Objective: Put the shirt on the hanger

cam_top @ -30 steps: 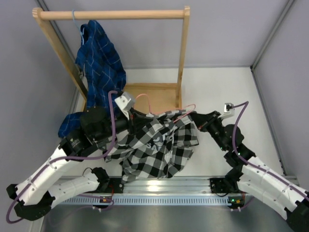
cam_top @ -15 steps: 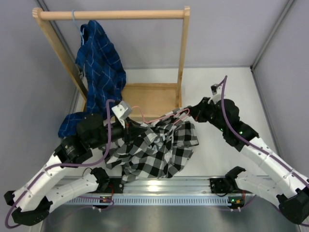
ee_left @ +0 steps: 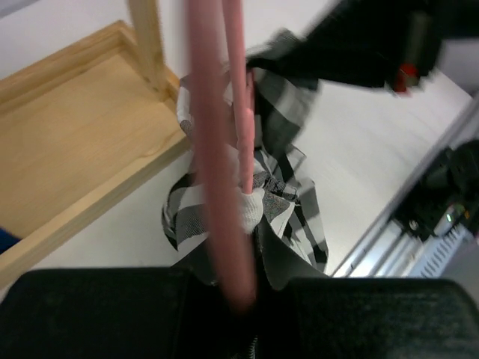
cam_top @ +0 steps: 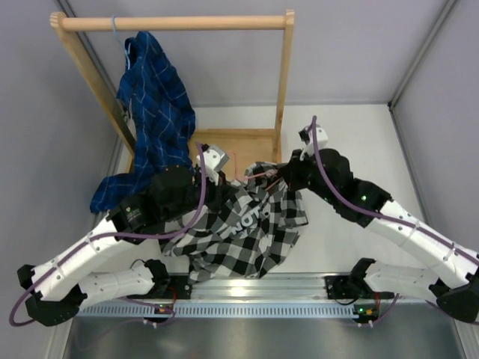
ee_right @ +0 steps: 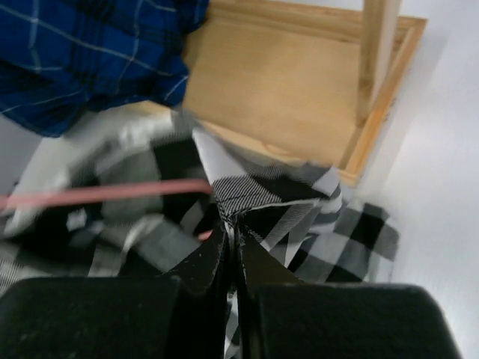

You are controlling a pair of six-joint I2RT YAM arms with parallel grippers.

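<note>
Since the frame half a second earlier, the left gripper (ee_left: 241,295) had turned and dropped a little, its fingers staying over nearly the same spot. Its fingers were pressed together on the pink hanger (ee_left: 217,149), whose wire ran up and away from them. The right gripper (ee_right: 232,247) had moved left and was pinching a fold of the shirt (cam_top: 251,228) (the black-and-white check one) just beside the wooden base (cam_top: 239,146) of the rack (cam_top: 172,23). Less of the hanger wire showed than before, as the shirt's upper edge now lay over it. Most of the shirt was heaped in the middle of the table, trailing toward the near edge. The blue shirt (cam_top: 153,97) hung unmoved at the far left corner.
</note>
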